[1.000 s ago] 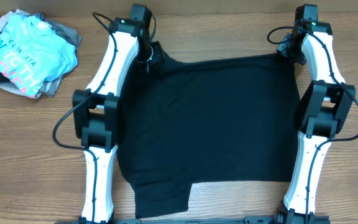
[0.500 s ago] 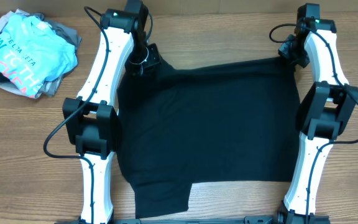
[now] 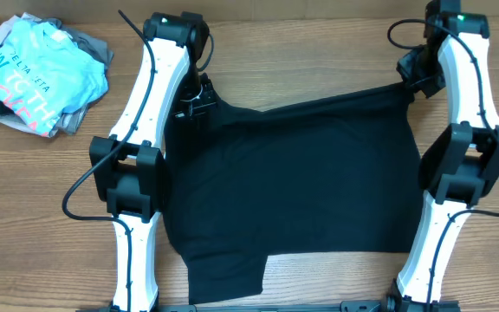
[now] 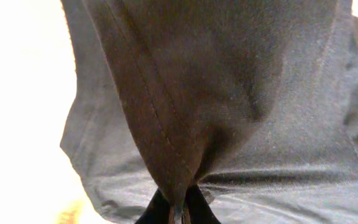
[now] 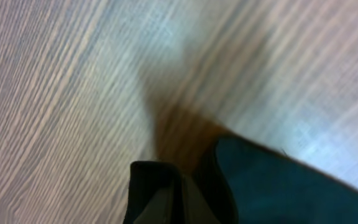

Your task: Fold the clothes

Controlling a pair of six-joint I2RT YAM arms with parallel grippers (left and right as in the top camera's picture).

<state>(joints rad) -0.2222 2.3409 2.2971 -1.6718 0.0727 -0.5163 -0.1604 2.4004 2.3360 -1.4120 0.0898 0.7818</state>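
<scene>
Black T-shirt (image 3: 293,182) lies spread on the wooden table (image 3: 301,43), between the two arms, filling most of the middle. One sleeve sticks out at the near left edge. The far edge is lifted at both corners and sags a little between them.

Left gripper (image 3: 196,102) is clenched on the far left corner of the black T-shirt. In the left wrist view, fabric (image 4: 229,93) bunches into a pinch at the closed fingertips (image 4: 178,214), with a stitched seam running down into the grip.

Right gripper (image 3: 416,71) is clenched on the far right corner. The right wrist view is blurry, showing dark fingers (image 5: 160,193) with dark cloth (image 5: 278,186) just beside them over wood grain.

Far left corner of the table: a light blue T-shirt (image 3: 37,74) with pink and white lettering is crumpled on top of grey garments (image 3: 89,48), well apart from the black T-shirt.
</scene>
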